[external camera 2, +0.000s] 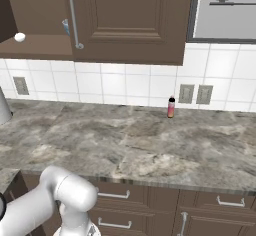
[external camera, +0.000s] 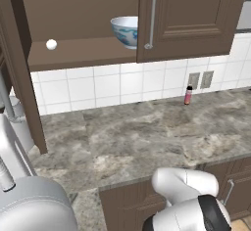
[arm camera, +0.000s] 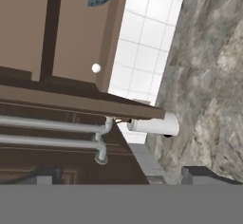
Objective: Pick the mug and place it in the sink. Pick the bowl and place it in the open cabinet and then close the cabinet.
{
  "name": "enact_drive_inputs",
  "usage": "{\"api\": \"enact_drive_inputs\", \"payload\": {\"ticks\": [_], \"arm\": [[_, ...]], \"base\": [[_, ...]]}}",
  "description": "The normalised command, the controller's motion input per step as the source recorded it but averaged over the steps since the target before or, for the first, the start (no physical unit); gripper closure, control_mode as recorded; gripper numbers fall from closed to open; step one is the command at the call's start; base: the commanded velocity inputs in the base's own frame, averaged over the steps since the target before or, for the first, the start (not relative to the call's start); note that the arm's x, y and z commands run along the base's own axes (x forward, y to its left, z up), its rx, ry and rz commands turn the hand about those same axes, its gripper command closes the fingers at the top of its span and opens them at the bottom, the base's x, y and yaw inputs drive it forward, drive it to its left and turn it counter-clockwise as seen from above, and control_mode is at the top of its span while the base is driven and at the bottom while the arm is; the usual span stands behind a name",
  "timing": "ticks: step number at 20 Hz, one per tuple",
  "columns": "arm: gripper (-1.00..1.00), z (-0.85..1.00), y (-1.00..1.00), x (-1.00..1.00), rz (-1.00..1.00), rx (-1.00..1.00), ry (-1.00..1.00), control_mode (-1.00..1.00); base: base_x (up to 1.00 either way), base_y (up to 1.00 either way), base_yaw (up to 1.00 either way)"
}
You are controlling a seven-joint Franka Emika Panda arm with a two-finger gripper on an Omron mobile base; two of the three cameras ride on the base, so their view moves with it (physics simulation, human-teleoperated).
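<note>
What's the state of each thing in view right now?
bowl: upright on the cabinet shelf
left door: swung open
right door: shut
bottle: upright on the counter by the wall
white ball: resting on the shelf
gripper: open, holding nothing

Arm, left base view: a white link with a rounded elbow (external camera: 184,183) rises at the lower right, ending in a dark joint ring at the bottom edge.
Arm, right base view: a white link with a rounded joint (external camera 2: 70,192) climbs from the lower left corner, low in the picture.
Arm reach: swung far to the robot's left side.
Gripper (arm camera: 118,179): dark finger tips just clear the bottom of the hand view, one at the left, one at the right.
Jaws: wide apart, nothing between them.
Hand roll: strongly rolled to one side.
</note>
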Motion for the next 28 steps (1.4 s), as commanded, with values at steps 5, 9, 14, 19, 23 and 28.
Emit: {"api": "enact_drive_inputs", "payload": {"ticks": [5, 9, 14, 19, 23, 28], "arm": [[-1.00, -0.27, 0.01, 0.00, -0.05, 0.05, 0.01, -1.00], [-1.00, -0.31, 0.06, 0.01, -0.07, 0.03, 0.00, -1.00], [-1.00, -0.03, 0.05, 0.14, -0.10, 0.01, 0.01, -1.00], [-1.00, 0.00, 0.01, 0.17, -0.10, 0.01, 0.01, -1.00], [-1.00, 0.00, 0.06, 0.11, -0.10, 0.00, 0.00, -1.00], [-1.00, 0.00, 0.14, 0.19, -0.10, 0.00, 0.00, -1.00]], "base": [[0.00, 0.00, 0.00], [0.00, 0.00, 0.00], [0.00, 0.00, 0.00], [0.00, 0.00, 0.00], [0.00, 0.00, 0.00], [0.00, 0.00, 0.00]]}}
